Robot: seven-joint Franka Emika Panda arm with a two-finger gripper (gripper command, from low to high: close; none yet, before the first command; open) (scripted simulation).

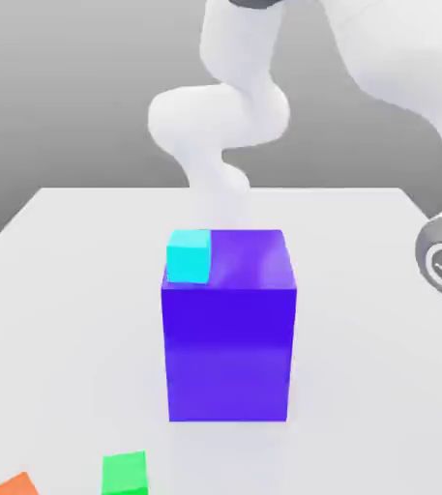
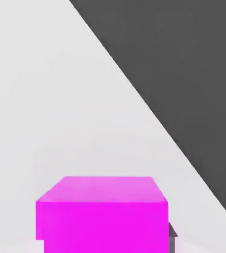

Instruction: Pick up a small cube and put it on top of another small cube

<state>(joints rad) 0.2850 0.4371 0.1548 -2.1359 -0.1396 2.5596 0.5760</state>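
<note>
Cubes in the exterior view: one cyan cube [image 1: 189,256] at the 10 o'clock corner atop one blue block [image 1: 229,329]; one green cube [image 1: 125,474] and one orange cube [image 1: 10,485] at 7 o'clock on the table [image 1: 379,367]. One magenta cube [image 2: 102,213] in the hand view. No legible writing. Gripper state: cannot tell

Simulated scene: plain white table [image 1: 60,290]
</note>
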